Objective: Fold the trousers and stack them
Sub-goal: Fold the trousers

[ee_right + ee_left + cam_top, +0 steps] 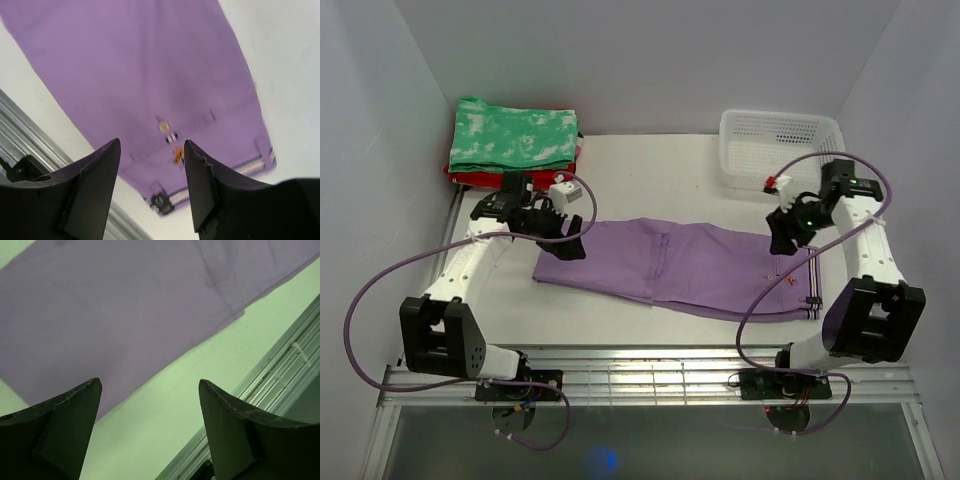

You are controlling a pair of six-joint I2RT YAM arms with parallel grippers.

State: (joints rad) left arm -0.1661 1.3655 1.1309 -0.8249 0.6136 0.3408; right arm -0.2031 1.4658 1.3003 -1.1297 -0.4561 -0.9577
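I'm seeing the lavender trousers (680,265) lying flat across the worktop (650,170) centre, w/ the waistband (812,285) at the R side. L end effector (570,238) is hovering over their opposite end, fingers (65,415) spread wide, gripping nothing. R end effector (783,238) is hanging above the waistband area, jaws apart, also empty.

The left gripper (150,381) is hovering with jaws spread wide, the trousers (125,305) lying just beyond them, table (165,420) showing between.
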